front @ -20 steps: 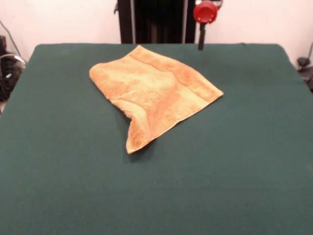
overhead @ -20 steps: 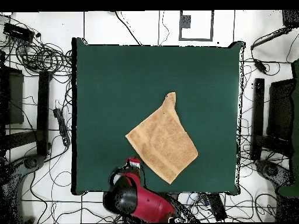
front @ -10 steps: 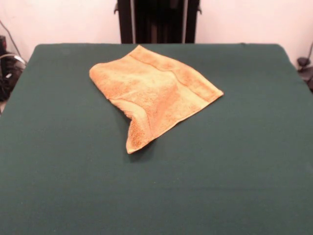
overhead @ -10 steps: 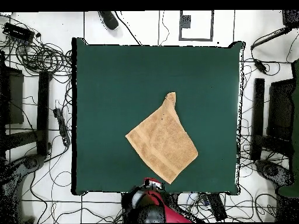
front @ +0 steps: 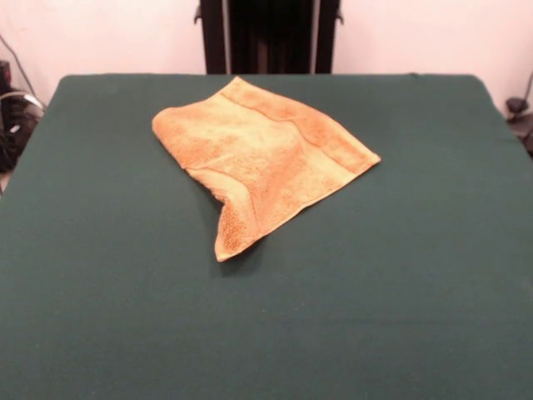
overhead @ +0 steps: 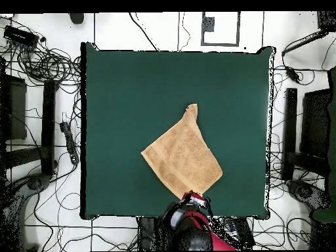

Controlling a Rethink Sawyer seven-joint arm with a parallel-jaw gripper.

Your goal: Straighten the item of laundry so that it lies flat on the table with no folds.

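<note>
The item of laundry (front: pixel 258 158), an orange-tan towel, lies toward the far side of the green table (front: pixel 400 292). It is folded on itself into a rough triangle, with a doubled flap running to a point at its near end. From above, the item of laundry (overhead: pixel 182 157) sits just below the middle of the table (overhead: pixel 131 85), its lowest corner close to the bottom edge. My red arm shows only in the overhead view, and the gripper (overhead: pixel 194 197) hangs over that lowest corner. The front view shows no gripper.
Tangled cables (overhead: pixel 46 62) cover the white floor round the table. Black stands (overhead: pixel 308 131) line the right side, and more dark gear (overhead: pixel 26 131) stands on the left.
In the overhead view the arm has swung rightward along the table's bottom edge, from the towel's left side to its lowest corner. It left the front view. The towel has not moved.
</note>
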